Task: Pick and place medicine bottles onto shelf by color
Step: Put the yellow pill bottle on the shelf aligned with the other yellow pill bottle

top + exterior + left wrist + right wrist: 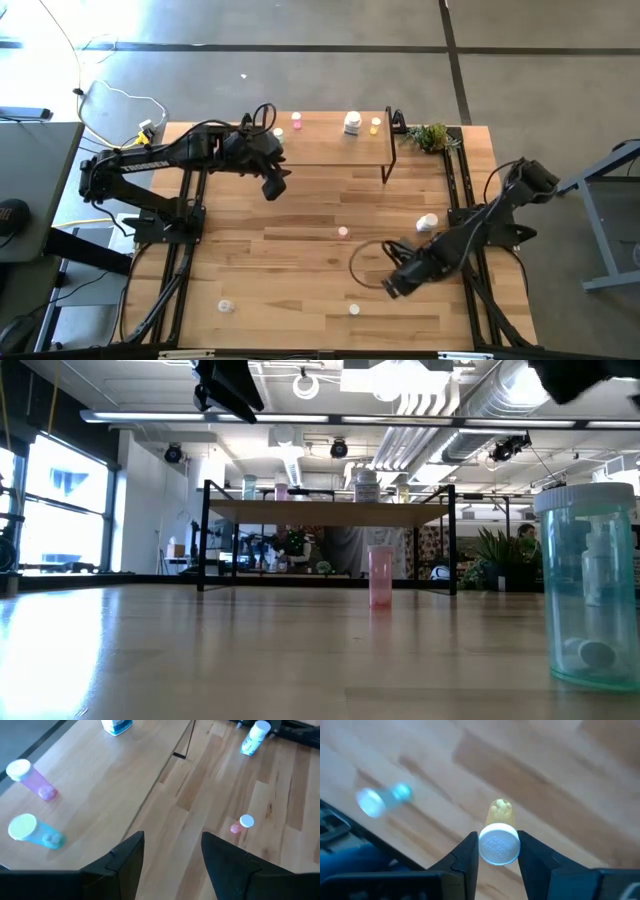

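No legible text, label or number anywhere.

We see a pale, smooth wood tabletop [300,280] under a wood-topped shelf [330,150] on thin black metal legs, with translucent glossy plastic bottles [380,575].

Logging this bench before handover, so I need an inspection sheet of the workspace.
Surface: wooden table, small pink bottle in the middle.
Job's things: shelf holds a pink bottle, white bottle and yellow bottle; loose bottles stay on the table.
Clutter: plant.
Grippers: left gripper open above the shelf's front edge; right gripper shut on a yellow bottle.
Cables: yellow and white leads off the table.
Surroundings: concrete floor, open office.
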Controlling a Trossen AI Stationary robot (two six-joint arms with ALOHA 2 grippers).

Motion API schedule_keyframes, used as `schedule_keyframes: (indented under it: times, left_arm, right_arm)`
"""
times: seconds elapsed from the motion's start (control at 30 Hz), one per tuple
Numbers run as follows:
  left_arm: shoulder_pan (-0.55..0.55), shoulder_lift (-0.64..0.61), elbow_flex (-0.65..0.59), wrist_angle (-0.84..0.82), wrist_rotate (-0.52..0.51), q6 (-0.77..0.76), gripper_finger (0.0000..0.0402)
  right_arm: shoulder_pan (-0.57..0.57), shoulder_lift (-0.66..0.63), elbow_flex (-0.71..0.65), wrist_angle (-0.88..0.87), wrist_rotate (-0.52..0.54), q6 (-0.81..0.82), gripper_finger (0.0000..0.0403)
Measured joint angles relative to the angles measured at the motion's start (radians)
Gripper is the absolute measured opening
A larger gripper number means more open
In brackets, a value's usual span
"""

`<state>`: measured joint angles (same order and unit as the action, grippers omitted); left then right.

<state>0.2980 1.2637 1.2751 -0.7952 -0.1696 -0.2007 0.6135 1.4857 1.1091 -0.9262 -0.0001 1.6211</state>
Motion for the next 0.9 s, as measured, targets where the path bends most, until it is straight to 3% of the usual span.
schedule_keyframes:
  times: [0.4,0.9]
  left_arm:
    - [0.057,0.0,0.0,0.0,0.011,0.113,0.0186]
    - [0.105,0.0,0.0,0.0,0.011,0.152,0.0186]
  right_arm:
    - [-0.33,0.0,0.245,-0.155,0.084,-0.324,0.0102]
    - [-0.749,-0.001,0.575,-0.292,0.164,-0.892,0.0101]
